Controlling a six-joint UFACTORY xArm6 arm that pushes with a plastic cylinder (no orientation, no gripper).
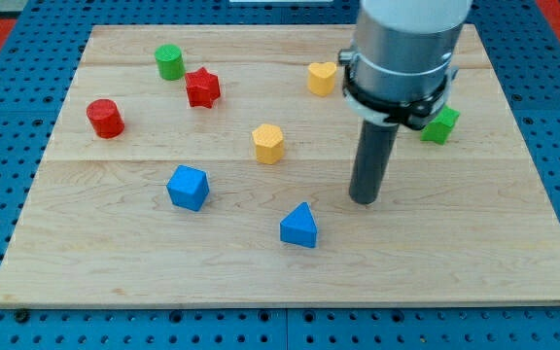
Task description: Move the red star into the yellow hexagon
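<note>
The red star (202, 87) lies near the view's top left, just right of a green cylinder (169, 61). The yellow hexagon (268, 143) sits near the board's middle, below and to the right of the star. My tip (364, 199) rests on the board well to the right of the hexagon and a little lower, far from the star. It touches no block.
A red cylinder (105, 118) is at the left. A blue cube (188, 187) and a blue triangle (300, 227) lie toward the bottom. A yellow heart (322, 77) is at the top, a green block (440, 124) partly behind the arm. The wooden board (455, 272) ends at blue pegboard.
</note>
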